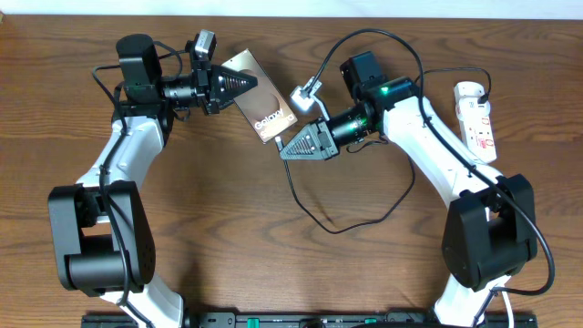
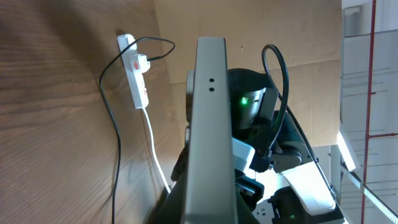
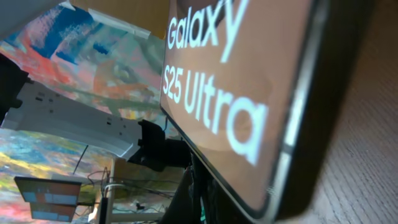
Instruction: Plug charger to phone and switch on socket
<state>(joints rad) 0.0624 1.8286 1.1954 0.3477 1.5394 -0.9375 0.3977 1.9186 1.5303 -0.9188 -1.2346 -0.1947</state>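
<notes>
Slim dark rectangular phone [image 1: 262,105] (Galaxy lettering up): left gripper [image 1: 244,84] pinches its top end; right gripper [image 1: 283,148], pressed together, meets its bottom end.

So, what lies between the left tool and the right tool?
The slim dark rectangular phone with white Galaxy lettering, shown in the overhead view.

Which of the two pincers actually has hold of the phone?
The left pincer: its own wrist view shows the phone edge-on in its grip. The right pincer is shut at the phone's other end, and whether it holds anything is hidden.
</notes>
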